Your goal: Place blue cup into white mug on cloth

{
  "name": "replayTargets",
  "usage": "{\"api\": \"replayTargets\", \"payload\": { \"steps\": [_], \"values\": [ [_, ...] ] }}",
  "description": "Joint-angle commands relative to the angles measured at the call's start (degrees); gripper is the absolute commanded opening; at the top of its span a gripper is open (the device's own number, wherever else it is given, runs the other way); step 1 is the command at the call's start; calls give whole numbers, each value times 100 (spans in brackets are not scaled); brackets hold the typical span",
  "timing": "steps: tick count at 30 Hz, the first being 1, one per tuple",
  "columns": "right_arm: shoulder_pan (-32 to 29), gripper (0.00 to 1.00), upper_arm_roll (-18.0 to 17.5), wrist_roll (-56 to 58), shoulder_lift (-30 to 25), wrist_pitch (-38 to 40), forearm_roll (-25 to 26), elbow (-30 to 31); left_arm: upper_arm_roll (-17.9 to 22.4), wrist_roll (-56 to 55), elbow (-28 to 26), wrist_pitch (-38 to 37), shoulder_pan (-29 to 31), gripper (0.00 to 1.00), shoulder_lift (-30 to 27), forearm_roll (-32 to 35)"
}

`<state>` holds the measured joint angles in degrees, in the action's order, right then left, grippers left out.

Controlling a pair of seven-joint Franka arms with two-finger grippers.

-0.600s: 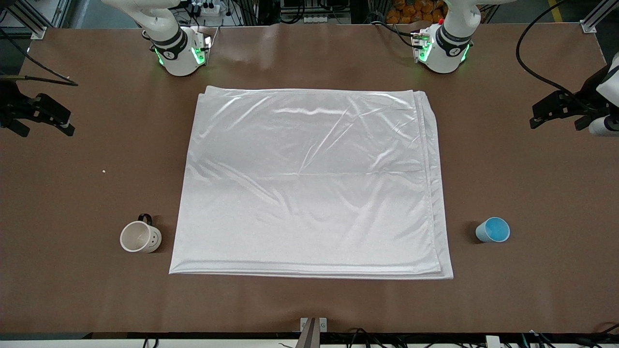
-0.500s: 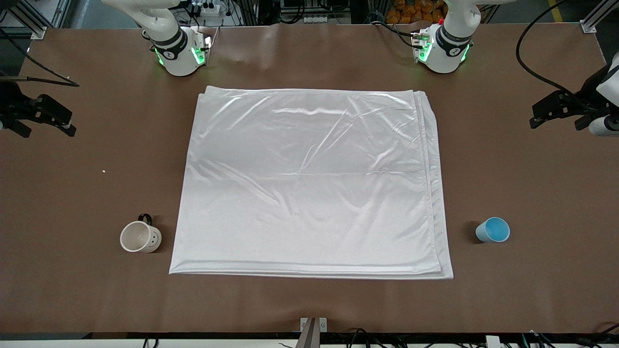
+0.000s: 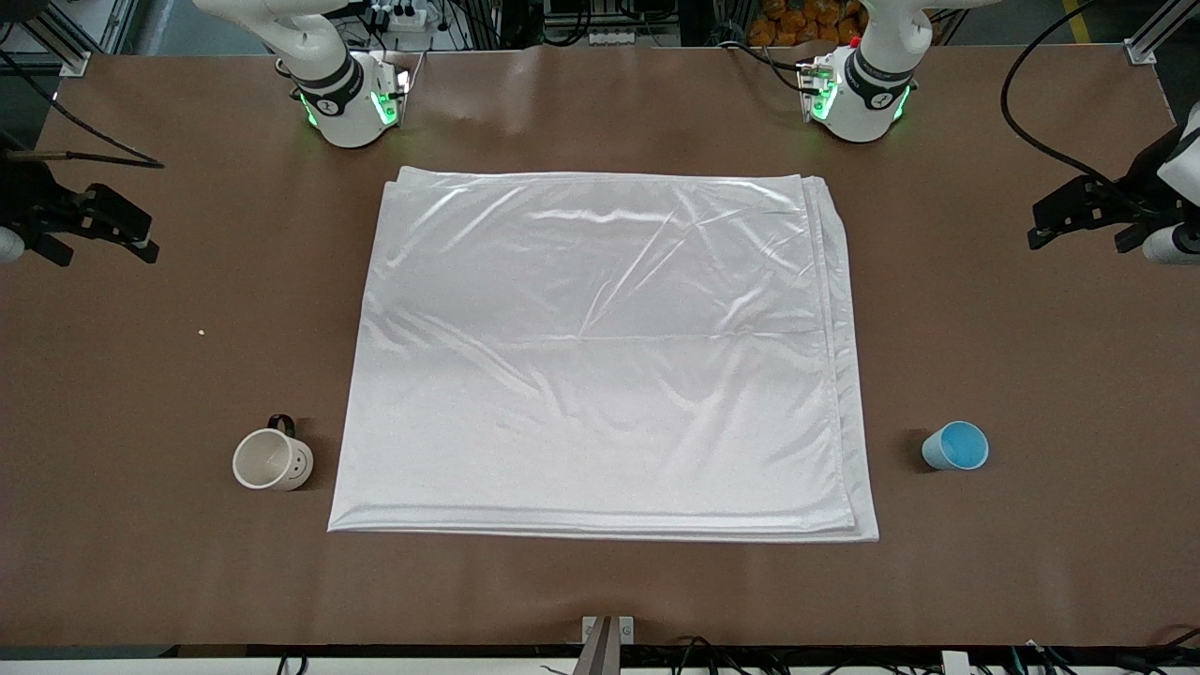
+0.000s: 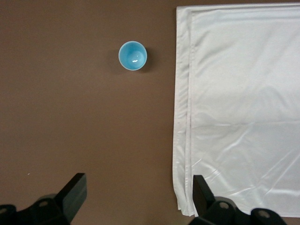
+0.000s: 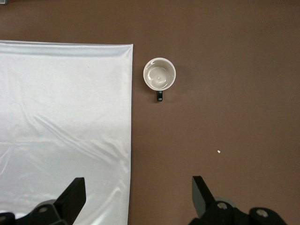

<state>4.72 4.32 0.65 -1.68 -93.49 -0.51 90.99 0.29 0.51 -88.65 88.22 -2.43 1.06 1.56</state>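
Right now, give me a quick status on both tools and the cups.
Left tool and right tool open, empty, over bare table. Blue cup and white mug upright beside cloth, at opposite ends. Nothing in the way.

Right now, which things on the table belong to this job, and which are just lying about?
Job:
- small handleless light-blue cup, on bare table toward the left arm's end
- cream-white mug with black handle, on bare table toward the right arm's end
- large shiny white folded cloth, between them

Lying about:
- tiny white speck on the brown table
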Motion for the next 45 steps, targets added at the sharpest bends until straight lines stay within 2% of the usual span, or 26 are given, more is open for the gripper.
{"api": "replayTargets", "payload": {
  "steps": [1, 8, 13, 18, 25, 37, 45],
  "values": [
    [73, 100, 87, 50, 124, 121, -98, -170, 50, 142, 59, -7, -64, 100, 359, 494],
    [55, 100, 95, 50, 308, 191, -98, 23, 59, 203, 252, 72, 181, 100, 904, 477],
    [-41, 100, 95, 76, 764, -10, -98, 313, 41, 555, 366, 406, 401, 100, 1484, 424],
    [-156, 100, 78, 85, 1090, -879, -107, 901, 41, 590, 384, 880, 410, 100, 2108, 433],
    [-147, 100, 78, 173, 1512, -2417, -238, 1702, 50, 590, 401, 1619, 480, 100, 2697, 451],
    [-199, 99, 43, 471, 2645, -3974, -344, 1746, 50, 722, 402, 2805, 683, 100, 3480, 451],
    [-252, 85, 43, 840, 3129, -4563, -625, 1720, 50, 722, 410, 3368, 691, 100, 3788, 459]
  ]
}}
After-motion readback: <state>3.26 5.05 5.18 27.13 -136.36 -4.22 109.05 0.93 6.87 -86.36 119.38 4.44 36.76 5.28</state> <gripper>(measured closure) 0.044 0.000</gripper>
